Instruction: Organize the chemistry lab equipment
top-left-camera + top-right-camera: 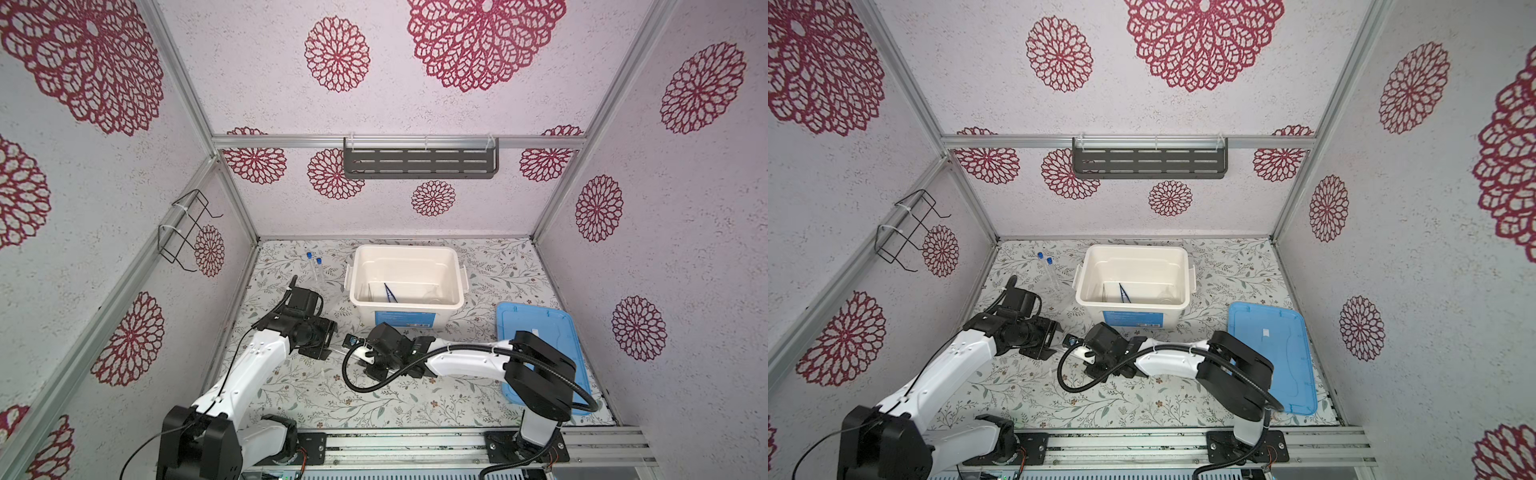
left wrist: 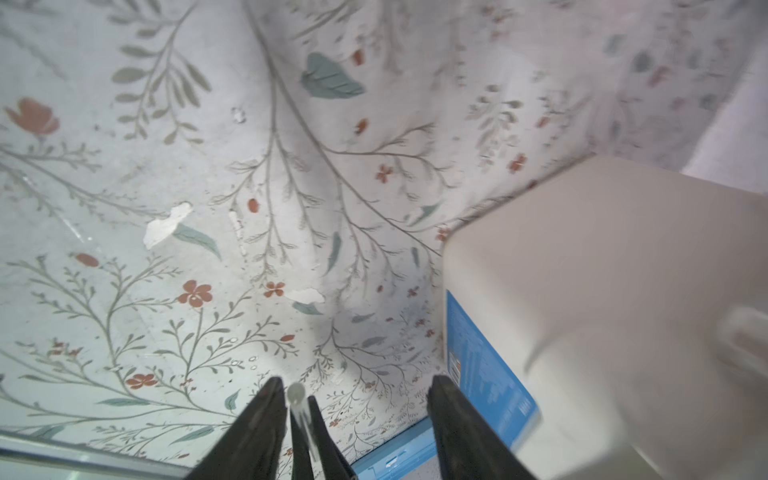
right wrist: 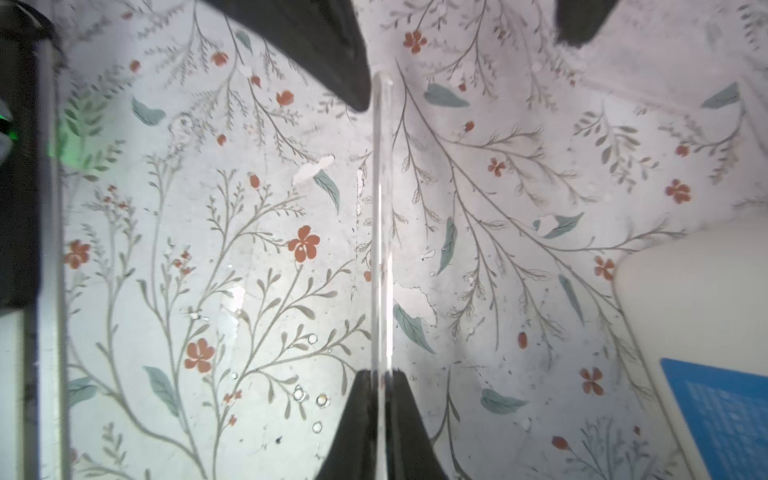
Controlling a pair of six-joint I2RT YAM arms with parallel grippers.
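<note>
My right gripper (image 3: 380, 372) is shut on a thin white stick (image 3: 381, 216), a see-through rod held above the flowered mat. The rod's far end lies against one finger (image 3: 332, 54) of my left gripper (image 2: 357, 380), which stands open; the rod tip (image 2: 296, 392) sits beside that finger. In a top view the two grippers meet in front of the tub, left (image 1: 328, 347) and right (image 1: 353, 343). Two clear tubes with blue caps (image 1: 314, 259) stand at the back left. Blue tweezers (image 1: 390, 292) lie inside the white tub (image 1: 405, 248).
A flat blue lid (image 1: 540, 328) lies on the right, partly under the right arm. The tub's labelled front wall (image 2: 490, 374) is close beside my left gripper. A dark shelf (image 1: 419, 162) hangs on the back wall and a wire rack (image 1: 187, 228) on the left wall.
</note>
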